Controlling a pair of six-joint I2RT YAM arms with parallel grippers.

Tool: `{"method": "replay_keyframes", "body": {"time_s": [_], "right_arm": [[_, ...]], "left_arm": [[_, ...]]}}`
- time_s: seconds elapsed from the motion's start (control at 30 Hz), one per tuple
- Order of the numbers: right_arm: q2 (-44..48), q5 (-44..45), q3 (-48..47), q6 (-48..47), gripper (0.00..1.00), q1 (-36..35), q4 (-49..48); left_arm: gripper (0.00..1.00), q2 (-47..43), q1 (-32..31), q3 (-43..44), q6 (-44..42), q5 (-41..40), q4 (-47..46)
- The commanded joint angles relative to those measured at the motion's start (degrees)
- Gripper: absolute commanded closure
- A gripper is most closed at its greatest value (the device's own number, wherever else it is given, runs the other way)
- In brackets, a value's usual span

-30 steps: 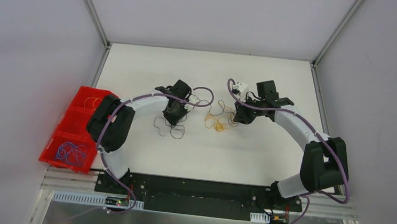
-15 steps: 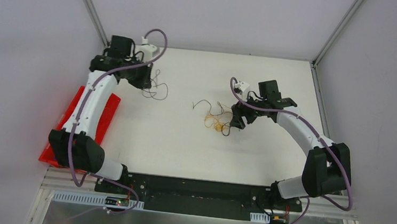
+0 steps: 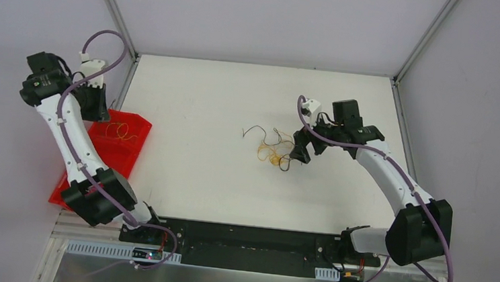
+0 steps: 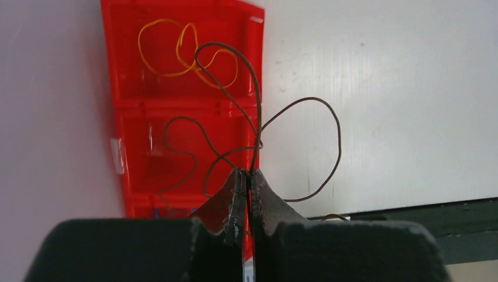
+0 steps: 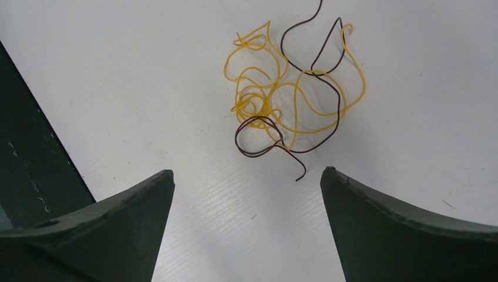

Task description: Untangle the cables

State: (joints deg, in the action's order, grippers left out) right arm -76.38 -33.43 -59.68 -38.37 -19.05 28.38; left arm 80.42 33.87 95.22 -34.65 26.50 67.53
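In the left wrist view my left gripper (image 4: 248, 176) is shut on a thin dark cable (image 4: 339, 135), whose loops dangle over the red bin (image 4: 132, 147) and the table edge. An orange-yellow cable (image 4: 170, 75) lies in the bin's far compartment. A bit of blue strand (image 4: 155, 210) shows in the near one. From above, the left gripper (image 3: 95, 105) hovers at the bin's (image 3: 137, 132) far end. My right gripper (image 5: 248, 171) is open and holds nothing. It stands just short of a tangle of orange-yellow cable (image 5: 258, 100) and dark cable (image 5: 337, 100) mid-table (image 3: 273, 153).
The red bin hangs off the table's left edge beside the left wall. A loose dark strand end (image 3: 255, 129) trails left of the tangle. The black base rail (image 3: 253, 239) runs along the near edge. Aluminium posts (image 3: 116, 12) flank the table's far corners.
My left arm swung from left of mid-table out over the red bin, carrying the dark cable. My right gripper opened wide and drew slightly back from the tangle.
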Motion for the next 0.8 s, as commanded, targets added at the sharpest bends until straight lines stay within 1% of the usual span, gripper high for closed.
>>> {"method": "replay_keyframes", "body": {"time_s": [0.0, 0.03, 0.07, 0.2, 0.37, 0.57, 0.67, 0.77], "right_arm": [[3.0, -1.21, -1.23, -0.28, 0.01, 0.18, 1.5], [3.13, -1.34, -1.07, -0.25, 0.01, 0.16, 1.47], [3.18, -1.48, -0.87, -0.29, 0.01, 0.15, 1.48], [2.99, -1.74, -1.11, -0.13, 0.01, 0.16, 1.98], [2.99, -1.48, -1.66, -0.18, 0.01, 0.21, 2.49], [2.64, -1.18, -1.81, -0.04, 0.01, 0.21, 3.13], [2.53, -0.96, -1.8, -0.04, 0.01, 0.17, 3.21], [2.45, -0.81, -1.75, 0.17, 0.01, 0.17, 3.25]], "left_arm": [[1.0, 1.89, 8.7, -1.32, -11.14, 0.62, 6.82], [1.0, 2.5, 11.5, -1.99, -12.27, 1.5, 6.59], [1.0, 3.13, 12.97, -2.64, -12.93, 1.76, 5.49], [1.0, 6.57, 16.46, -4.29, -15.55, 2.52, 4.03], [1.0, 9.65, 16.78, -8.33, -18.86, 1.04, 1.92], [1.0, 13.99, 16.62, -9.6, -16.62, 0.52, -3.18], [1.0, 15.48, 15.85, -11.24, -16.49, -1.87, -6.76], [1.0, 15.23, 14.46, -15.64, -18.5, -6.02, -12.08]]}}
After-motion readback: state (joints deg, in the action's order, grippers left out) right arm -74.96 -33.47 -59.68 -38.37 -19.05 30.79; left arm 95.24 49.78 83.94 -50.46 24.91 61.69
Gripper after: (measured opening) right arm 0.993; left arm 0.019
